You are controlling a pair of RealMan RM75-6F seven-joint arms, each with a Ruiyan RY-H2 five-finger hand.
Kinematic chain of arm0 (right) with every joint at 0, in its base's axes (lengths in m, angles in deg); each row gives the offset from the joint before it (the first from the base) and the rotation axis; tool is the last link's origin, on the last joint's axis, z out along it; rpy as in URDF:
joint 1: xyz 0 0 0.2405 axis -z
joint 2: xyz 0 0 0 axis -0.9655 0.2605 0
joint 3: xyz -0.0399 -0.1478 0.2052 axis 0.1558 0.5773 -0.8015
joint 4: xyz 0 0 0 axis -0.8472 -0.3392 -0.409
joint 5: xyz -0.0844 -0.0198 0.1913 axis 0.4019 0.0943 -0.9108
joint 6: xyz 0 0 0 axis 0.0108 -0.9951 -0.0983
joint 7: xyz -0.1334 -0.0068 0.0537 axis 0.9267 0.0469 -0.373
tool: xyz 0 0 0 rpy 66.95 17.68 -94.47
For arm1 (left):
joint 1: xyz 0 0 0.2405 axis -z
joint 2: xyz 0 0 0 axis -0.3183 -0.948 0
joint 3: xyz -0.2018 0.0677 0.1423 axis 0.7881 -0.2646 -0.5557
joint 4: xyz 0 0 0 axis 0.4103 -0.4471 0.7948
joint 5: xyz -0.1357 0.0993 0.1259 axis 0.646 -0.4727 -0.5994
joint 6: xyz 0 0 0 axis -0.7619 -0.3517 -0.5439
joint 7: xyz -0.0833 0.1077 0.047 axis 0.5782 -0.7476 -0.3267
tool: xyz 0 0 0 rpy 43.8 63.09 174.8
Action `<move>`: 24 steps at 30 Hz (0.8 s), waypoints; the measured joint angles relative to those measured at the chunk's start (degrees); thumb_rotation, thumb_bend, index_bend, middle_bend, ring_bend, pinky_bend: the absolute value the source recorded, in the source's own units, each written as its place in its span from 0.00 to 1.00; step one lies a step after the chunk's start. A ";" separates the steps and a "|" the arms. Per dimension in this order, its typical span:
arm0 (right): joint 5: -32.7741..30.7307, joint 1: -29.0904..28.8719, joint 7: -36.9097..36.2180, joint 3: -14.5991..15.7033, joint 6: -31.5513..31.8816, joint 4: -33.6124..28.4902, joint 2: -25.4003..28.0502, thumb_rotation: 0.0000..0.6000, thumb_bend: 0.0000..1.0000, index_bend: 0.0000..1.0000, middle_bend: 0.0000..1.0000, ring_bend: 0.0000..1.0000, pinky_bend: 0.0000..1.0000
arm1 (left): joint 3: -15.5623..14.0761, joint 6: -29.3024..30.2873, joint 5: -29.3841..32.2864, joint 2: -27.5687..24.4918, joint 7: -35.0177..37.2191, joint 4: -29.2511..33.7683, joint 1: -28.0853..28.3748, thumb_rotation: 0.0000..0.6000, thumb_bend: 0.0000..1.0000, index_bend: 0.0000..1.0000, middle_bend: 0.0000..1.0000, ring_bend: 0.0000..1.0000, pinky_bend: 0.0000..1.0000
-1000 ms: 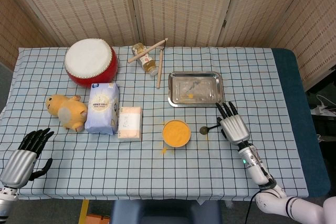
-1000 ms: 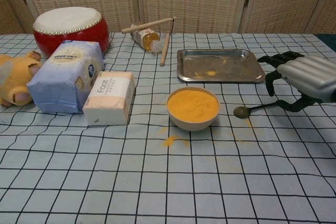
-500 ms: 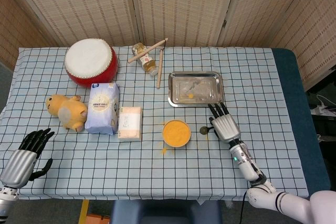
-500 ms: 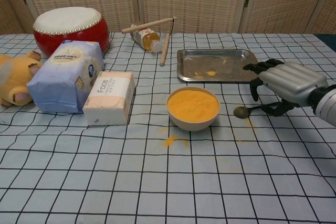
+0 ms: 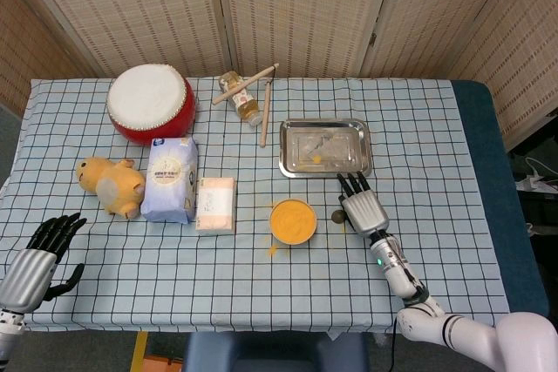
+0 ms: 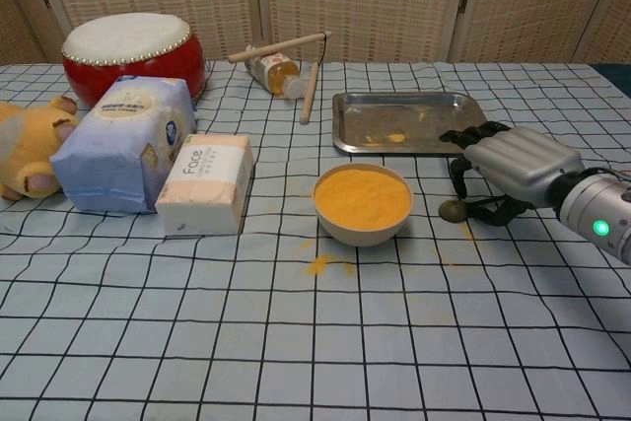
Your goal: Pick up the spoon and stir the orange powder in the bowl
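Note:
A white bowl [image 5: 292, 220] [image 6: 362, 203] filled with orange powder stands mid-table. Just right of it a dark spoon [image 5: 337, 215] [image 6: 452, 210] lies flat, only its round end showing. My right hand [image 5: 362, 208] [image 6: 508, 170] covers the handle, fingers arched and spread over it and thumb low beside it. I see no closed grip, and the spoon still rests on the cloth. At the front left table edge my left hand [image 5: 39, 254] holds nothing, its fingers apart. The chest view does not show that hand.
A metal tray [image 5: 324, 163] [image 6: 414, 143] lies just behind my right hand. Left of the bowl are a tissue box [image 5: 215, 205], a blue pack [image 5: 170, 179] and a plush toy [image 5: 112, 185]. A red drum [image 5: 150, 104], bottle [image 5: 240, 98] and sticks [image 5: 266, 115] sit at the back. Spilled powder [image 6: 320, 264] dots the cloth.
My right hand has slid left toward the bowl and now covers the spoon's handle. The spoon has not moved. The left hand has not moved.

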 measured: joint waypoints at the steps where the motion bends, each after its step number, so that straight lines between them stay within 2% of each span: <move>1: -0.03 -0.05 -0.09 0.02 0.04 0.21 -0.15 1.00 0.31 0.49 0.00 0.00 0.00 | 0.00 -0.03 0.02 0.00 0.03 -0.02 0.00 1.00 0.44 0.00 0.00 0.00 0.07; 15: 0.09 -0.36 -1.51 0.54 1.01 2.99 -1.54 1.00 0.31 0.62 0.00 0.00 0.00 | 0.13 -0.67 0.46 0.13 0.08 -0.21 0.26 1.00 0.44 0.00 0.00 0.00 0.07; 19: 0.48 -0.13 -1.85 0.54 2.05 1.71 -0.81 1.00 0.31 0.62 0.00 0.00 0.00 | 0.11 -0.54 0.31 0.15 0.14 -0.26 0.26 1.00 0.44 0.00 0.00 0.00 0.07; 24: 1.28 0.46 -1.36 0.31 4.69 -3.17 1.72 1.00 0.31 0.62 0.00 0.00 0.00 | -0.08 -0.33 -0.07 0.08 0.24 -0.14 0.20 1.00 0.44 0.00 0.00 0.00 0.07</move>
